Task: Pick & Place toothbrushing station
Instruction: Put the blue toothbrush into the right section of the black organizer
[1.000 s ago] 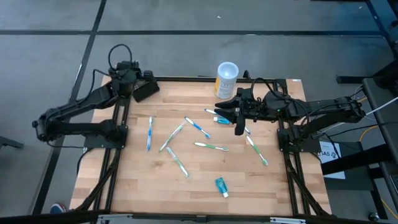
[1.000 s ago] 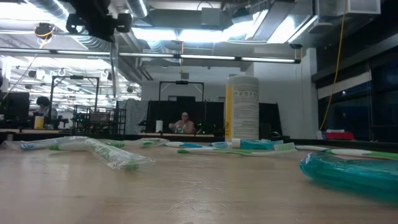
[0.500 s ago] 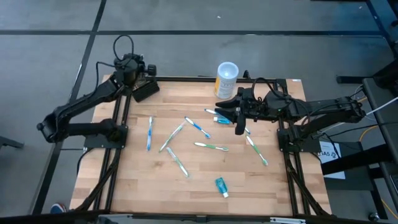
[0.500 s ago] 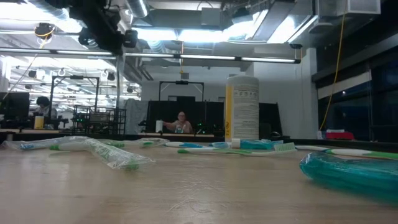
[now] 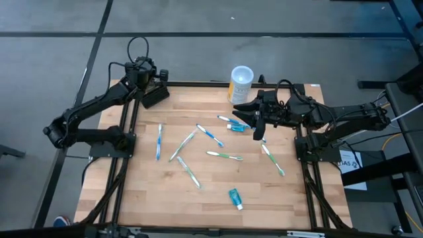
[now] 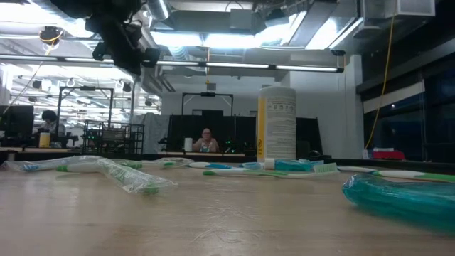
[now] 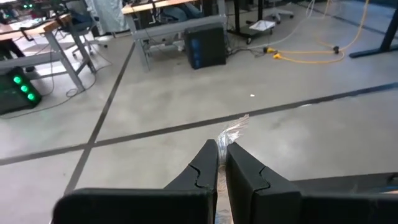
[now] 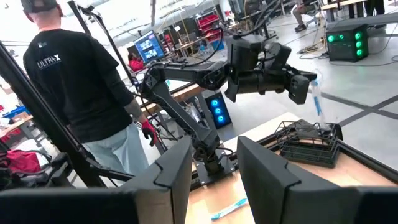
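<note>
On wooden table [image 5: 211, 192] (grey floor [image 5: 198, 20] around): scattered toothbrushes [image 5: 225, 156]; left tool [image 7: 217, 155] pinching wrapped toothbrush [image 7: 233, 132], right tool [image 8: 214, 155] part open.

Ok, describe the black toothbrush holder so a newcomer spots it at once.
Start at the light wooden table and go to its far left corner, under the left gripper that pinches a wrapped toothbrush. The black wire-framed holder block sits there, the only dark boxy thing among slim pale toothbrushes, a white-and-yellow cup and a teal tube.

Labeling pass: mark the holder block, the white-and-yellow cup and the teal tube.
holder block [image 5: 154, 97], high view, middle of its black top.
white-and-yellow cup [image 5: 241, 84], high view, its side wall.
teal tube [image 5: 234, 196], high view, its body.
</note>
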`<act>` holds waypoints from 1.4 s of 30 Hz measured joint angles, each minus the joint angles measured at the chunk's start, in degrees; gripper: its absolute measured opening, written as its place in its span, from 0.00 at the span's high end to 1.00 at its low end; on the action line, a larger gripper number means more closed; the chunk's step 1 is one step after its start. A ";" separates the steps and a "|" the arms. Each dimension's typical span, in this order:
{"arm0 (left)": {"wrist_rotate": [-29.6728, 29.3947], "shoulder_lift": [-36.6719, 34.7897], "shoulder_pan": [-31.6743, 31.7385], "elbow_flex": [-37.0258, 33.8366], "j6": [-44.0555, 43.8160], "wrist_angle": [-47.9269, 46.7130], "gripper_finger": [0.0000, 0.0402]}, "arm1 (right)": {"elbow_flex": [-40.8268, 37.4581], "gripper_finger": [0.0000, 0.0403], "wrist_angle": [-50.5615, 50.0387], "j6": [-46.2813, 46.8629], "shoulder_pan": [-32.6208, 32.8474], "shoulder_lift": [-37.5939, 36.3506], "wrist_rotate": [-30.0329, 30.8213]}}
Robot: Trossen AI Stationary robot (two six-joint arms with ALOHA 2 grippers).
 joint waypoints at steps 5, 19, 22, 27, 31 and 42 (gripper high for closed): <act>2.56 0.11 1.73 -0.06 -1.53 -0.77 0.98 | 0.00 0.68 -0.05 -0.04 0.00 -0.15 0.00; 4.33 -0.87 1.44 -10.83 -6.47 9.17 0.98 | 0.00 0.68 -0.09 0.07 0.00 -0.22 -0.02; 4.28 -0.87 1.44 -11.97 -6.69 9.23 0.98 | 0.00 0.68 -0.09 0.44 0.00 -0.22 -0.02; 4.75 -0.85 2.07 -12.37 -6.65 9.61 0.97 | 0.00 0.68 -0.11 0.45 0.00 -0.22 -0.02; 5.42 -0.85 2.47 -12.37 -4.81 9.58 0.88 | 0.00 0.68 -0.11 0.44 0.00 -0.22 -0.02; 10.67 -0.86 5.24 -12.37 -4.94 13.03 0.63 | 0.00 0.68 -0.63 0.46 0.00 -0.24 -0.02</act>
